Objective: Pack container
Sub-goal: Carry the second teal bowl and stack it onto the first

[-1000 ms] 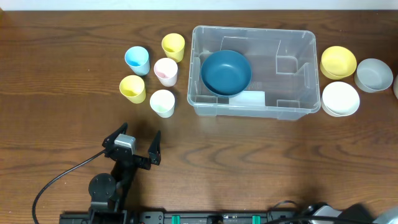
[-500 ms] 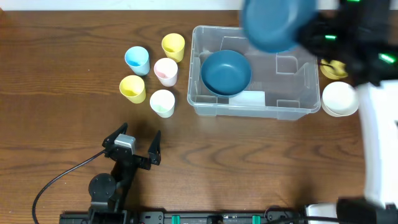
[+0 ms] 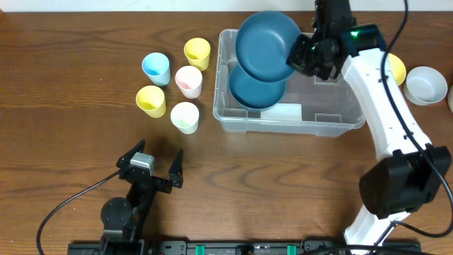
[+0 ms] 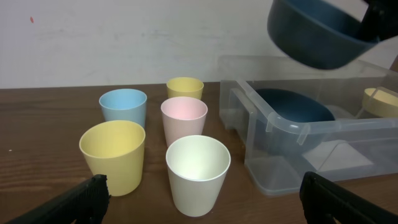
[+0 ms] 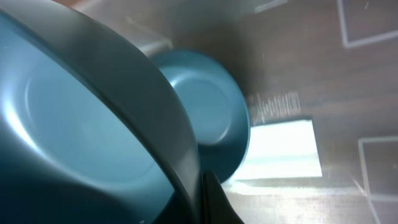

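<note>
Right gripper (image 3: 306, 55) pinches rim of smooth round dark-blue bowl (image 3: 263, 37), held over clear ribbed plastic container (image 3: 233, 122), far centre of wood-grain table (image 3: 297, 177). 2nd matching bowl (image 3: 258, 91) inside. White label (image 5: 280, 149) print unreadable. Left gripper (image 3: 160, 150) spread wide.

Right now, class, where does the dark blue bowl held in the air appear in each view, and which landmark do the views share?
Overhead: held bowl at top centre, above the left end of the container, with the right claw on its rim.
Left wrist: held bowl at upper right, hanging over the container.
Right wrist: held bowl fills the left half, close up.
Shared landmark: the second blue bowl lying in the container.
</note>
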Controlling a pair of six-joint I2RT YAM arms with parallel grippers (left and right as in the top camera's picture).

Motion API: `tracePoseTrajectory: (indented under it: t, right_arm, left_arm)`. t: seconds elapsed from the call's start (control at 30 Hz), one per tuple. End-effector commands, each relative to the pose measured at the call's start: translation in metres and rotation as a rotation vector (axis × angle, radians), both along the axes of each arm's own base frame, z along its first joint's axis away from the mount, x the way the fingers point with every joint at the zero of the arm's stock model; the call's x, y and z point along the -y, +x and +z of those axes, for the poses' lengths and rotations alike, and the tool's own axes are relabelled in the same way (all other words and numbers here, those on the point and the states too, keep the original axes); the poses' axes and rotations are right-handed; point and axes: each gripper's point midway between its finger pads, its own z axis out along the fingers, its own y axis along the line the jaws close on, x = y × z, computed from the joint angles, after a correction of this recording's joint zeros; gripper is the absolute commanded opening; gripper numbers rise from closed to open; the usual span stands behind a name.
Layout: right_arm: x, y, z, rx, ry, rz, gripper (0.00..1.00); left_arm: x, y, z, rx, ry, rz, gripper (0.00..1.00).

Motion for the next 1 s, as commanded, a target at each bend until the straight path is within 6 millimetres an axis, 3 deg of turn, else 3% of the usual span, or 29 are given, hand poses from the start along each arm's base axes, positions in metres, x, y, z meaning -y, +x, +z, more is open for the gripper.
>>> tracePoseTrajectory:
  t: [0.0, 0.2, 0.63, 0.73, 0.8, 0.9, 0.97]
  right_arm:
    - [-0.011, -0.005, -0.013, -0.050, 0.015, 0.023, 0.01]
    - [-0.019, -0.007, -0.042, -0.114, -0.007, 0.057, 0.01]
    - [-0.018, -0.004, -0.064, -0.150, -0.044, 0.051, 0.06]
    - [-0.017, -0.004, -0.064, -0.151, -0.044, 0.051, 0.20]
    - [-0.018, -0.005, -0.064, -0.153, -0.044, 0.052, 0.40]
    - [-0.018, -0.005, -0.064, -0.154, -0.045, 0.052, 0.60]
    - [-0.018, -0.004, -0.064, -0.150, -0.043, 0.052, 0.64]
  left_arm:
    - [0.001, -0.001, -0.016, -0.042, 0.015, -0.013, 0.98]
    - [0.001, -0.001, -0.016, -0.042, 0.015, -0.013, 0.98]
    - [0.001, -0.001, -0.016, -0.042, 0.015, -0.013, 0.98]
    - [0.001, -0.001, -0.016, -0.042, 0.015, -0.013, 0.98]
    - [0.001, -0.001, -0.016, -0.042, 0.015, -0.013, 0.98]
    - [0.001, -0.001, -0.016, -0.042, 0.015, -0.013, 0.98]
    - [0.001, -0.001, -0.016, -0.042, 0.015, -0.013, 0.98]
